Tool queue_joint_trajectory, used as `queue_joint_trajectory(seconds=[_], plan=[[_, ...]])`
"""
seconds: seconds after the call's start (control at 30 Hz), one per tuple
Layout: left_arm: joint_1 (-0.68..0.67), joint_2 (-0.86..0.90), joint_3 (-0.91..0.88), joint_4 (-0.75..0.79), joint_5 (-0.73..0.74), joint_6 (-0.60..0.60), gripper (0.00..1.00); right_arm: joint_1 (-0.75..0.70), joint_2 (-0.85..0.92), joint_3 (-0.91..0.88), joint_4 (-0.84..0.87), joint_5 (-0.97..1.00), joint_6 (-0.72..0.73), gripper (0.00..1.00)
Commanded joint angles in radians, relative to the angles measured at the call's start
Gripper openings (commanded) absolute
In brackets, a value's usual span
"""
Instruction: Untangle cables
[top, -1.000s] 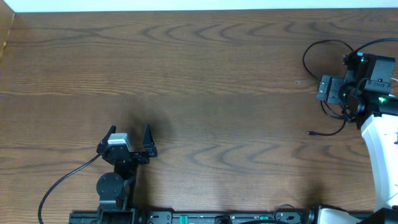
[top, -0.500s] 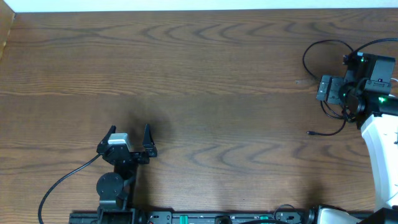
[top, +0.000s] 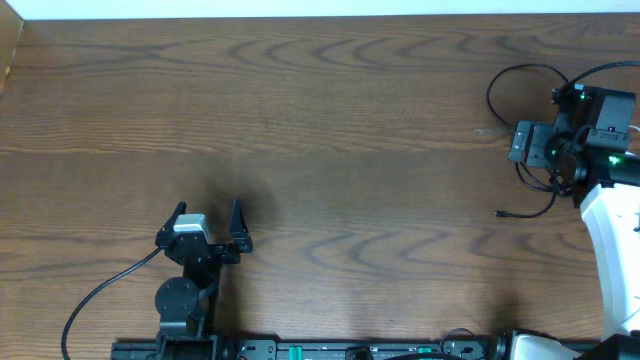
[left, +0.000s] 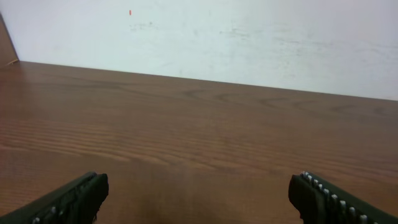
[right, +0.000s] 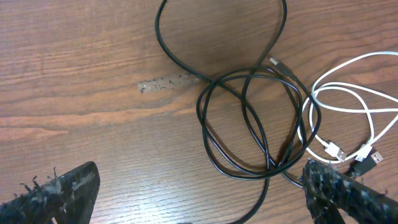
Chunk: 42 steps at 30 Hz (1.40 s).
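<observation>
Cables (right: 254, 124) lie unmoved since before; left pincer (left: 199, 190) and right pincer (right: 199, 180) both stay wide open.

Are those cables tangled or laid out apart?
Tangled: the black cables loop over each other, and the white cable overlaps them.

Table (top: 330, 120) seen straight down from overhead, skimmed low toward the wall (left: 249, 37) from the left wrist, cables (right: 249, 124) at the table's right edge viewed closely from the right wrist, also caught overhead
</observation>
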Motion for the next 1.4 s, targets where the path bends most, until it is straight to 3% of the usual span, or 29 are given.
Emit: queue_joint_trajectory(seconds=[0.0,0.5,1.03,1.37], plan=[[0.004,-0.006,-0.010,-0.047,-0.025,0.017,0.98,-0.003,0.003,0.013,-0.001,-0.006,0.010,0.99],[0.004,-0.006,-0.010,-0.047,-0.024,0.017,0.98,-0.003,-0.021,0.012,-0.007,-0.006,0.010,0.99],[0.004,-0.006,-0.010,-0.047,-0.024,0.017,0.98,-0.003,-0.398,-0.064,-0.061,-0.006,0.010,0.99],[0.004,-0.006,-0.010,-0.047,-0.025,0.017,0.98,-0.003,-0.460,-0.064,-0.138,-0.006,0.010,0.99]])
